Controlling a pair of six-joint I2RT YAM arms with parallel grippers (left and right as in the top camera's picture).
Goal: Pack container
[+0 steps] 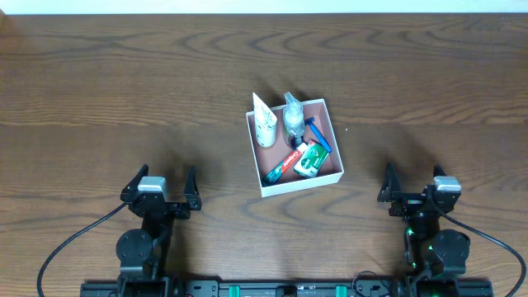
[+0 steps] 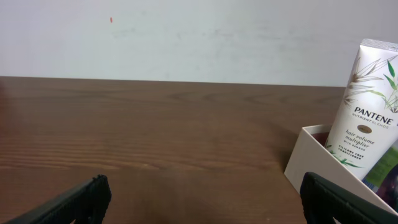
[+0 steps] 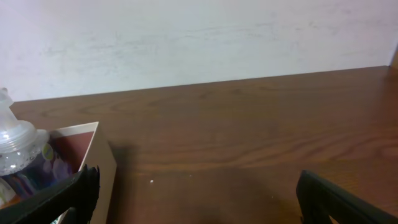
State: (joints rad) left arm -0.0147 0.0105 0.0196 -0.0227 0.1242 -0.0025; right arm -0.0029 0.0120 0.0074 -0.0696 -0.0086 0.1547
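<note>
Container (image 1: 302, 186) sits slightly skewed on the wooden table (image 1: 99, 82) and carries five items. A white Pantene tube (image 1: 264, 124) leans upright in its far-left corner. A clear bottle (image 1: 293, 120) stands just beside the tube at the far wall, and a blue razor (image 1: 318, 135) lies along the right wall. A red toothpaste pack (image 1: 282, 167) and a green soap box (image 1: 308, 159) lie flat, touching, toward the near wall. The tall items appear to be set against walls for support, with the flat ones covering the floor. No loose toiletry shows outside the container, so packing is judged complete or nearly so. The left gripper (image 1: 162, 186) rests to the near left of the container, well apart from it, its fingers spread wide with nothing between them. The right gripper (image 1: 412, 181) rests to the near right, likewise spread and empty. Bare table surrounds all four container walls, so either arm has a free approach. Inside, only small patches of floor show, beside the left and right walls.
</note>
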